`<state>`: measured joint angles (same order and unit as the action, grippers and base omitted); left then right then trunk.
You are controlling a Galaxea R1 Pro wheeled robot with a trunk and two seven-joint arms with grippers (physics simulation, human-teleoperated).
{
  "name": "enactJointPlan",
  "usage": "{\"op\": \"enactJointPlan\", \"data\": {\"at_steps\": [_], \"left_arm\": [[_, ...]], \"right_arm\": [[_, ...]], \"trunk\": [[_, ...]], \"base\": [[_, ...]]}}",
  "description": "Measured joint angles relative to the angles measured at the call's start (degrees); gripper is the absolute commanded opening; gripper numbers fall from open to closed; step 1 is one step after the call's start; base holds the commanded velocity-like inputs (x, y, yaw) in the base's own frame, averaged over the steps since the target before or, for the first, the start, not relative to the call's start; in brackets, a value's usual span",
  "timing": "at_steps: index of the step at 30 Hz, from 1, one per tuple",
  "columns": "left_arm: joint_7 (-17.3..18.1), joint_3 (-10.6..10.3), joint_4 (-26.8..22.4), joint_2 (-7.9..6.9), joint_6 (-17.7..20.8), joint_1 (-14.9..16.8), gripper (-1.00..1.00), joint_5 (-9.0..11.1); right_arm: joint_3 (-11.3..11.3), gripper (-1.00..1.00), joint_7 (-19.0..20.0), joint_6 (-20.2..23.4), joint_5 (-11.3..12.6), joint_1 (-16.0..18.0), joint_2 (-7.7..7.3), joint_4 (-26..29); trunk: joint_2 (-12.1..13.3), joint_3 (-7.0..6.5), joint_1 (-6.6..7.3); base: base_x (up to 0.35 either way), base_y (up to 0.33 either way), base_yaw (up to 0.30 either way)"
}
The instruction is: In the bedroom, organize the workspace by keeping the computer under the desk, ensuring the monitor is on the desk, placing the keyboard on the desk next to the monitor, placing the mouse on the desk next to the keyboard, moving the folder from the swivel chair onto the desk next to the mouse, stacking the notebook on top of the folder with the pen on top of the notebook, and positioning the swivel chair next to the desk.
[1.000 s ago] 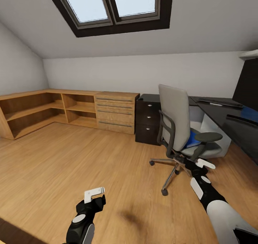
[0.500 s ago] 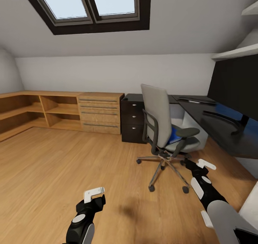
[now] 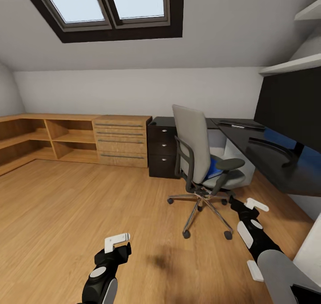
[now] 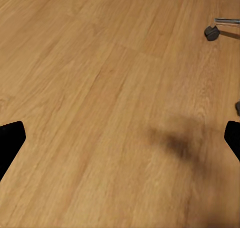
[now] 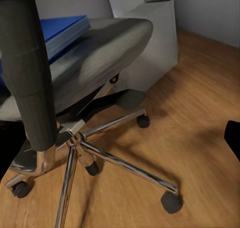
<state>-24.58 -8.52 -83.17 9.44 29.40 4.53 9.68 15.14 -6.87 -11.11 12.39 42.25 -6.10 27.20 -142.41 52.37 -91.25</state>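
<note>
The swivel chair [image 3: 195,150] stands on the wooden floor beside the black desk [image 3: 267,161], its grey back toward me. On its seat lies the blue folder [image 3: 216,167] [image 5: 60,30]. The monitor [image 3: 290,105] stands on the desk at the right, and the keyboard [image 3: 243,124] lies at the desk's far end. Under the desk is the light grey computer [image 3: 232,152] [image 5: 152,42]. My right gripper [image 3: 251,204] is open, low beside the chair's chrome base [image 5: 100,148]. My left gripper [image 3: 117,241] hangs open over bare floor. The mouse, notebook and pen are out of view.
Black drawers [image 3: 162,152] with silver knobs close the desk's left end. A wooden dresser [image 3: 120,140] and low open shelves [image 3: 44,139] line the back wall. White wall shelves [image 3: 290,65] hang above the monitor. A skylight [image 3: 107,5] is overhead.
The whole picture has shifted left as the camera swung right, bringing more of the monitor and desk into view. The chair and both arms keep their places.
</note>
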Motion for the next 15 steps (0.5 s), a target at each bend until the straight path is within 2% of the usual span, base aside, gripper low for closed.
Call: {"op": "enactJointPlan", "data": {"at_steps": [8, 15], "left_arm": [[0.0, 0.0, 0.1, 0.00, 0.1, 0.0, 1.00, 0.0], [0.1, -0.1, 0.3, 0.04, 0.2, 0.0, 1.00, 0.0]], "right_arm": [[0.0, 1.00, -0.1, -2.9, -0.1, 0.0, 0.12, 0.0], [-0.1, 1.00, -0.1, -10.6, -0.2, -0.1, 0.14, -0.2]], "trunk": [[0.0, 0.00, 0.00], [0.0, 0.00, 0.03]], "base": [[0.004, 0.000, 0.000], [0.200, 0.000, 0.000]]}}
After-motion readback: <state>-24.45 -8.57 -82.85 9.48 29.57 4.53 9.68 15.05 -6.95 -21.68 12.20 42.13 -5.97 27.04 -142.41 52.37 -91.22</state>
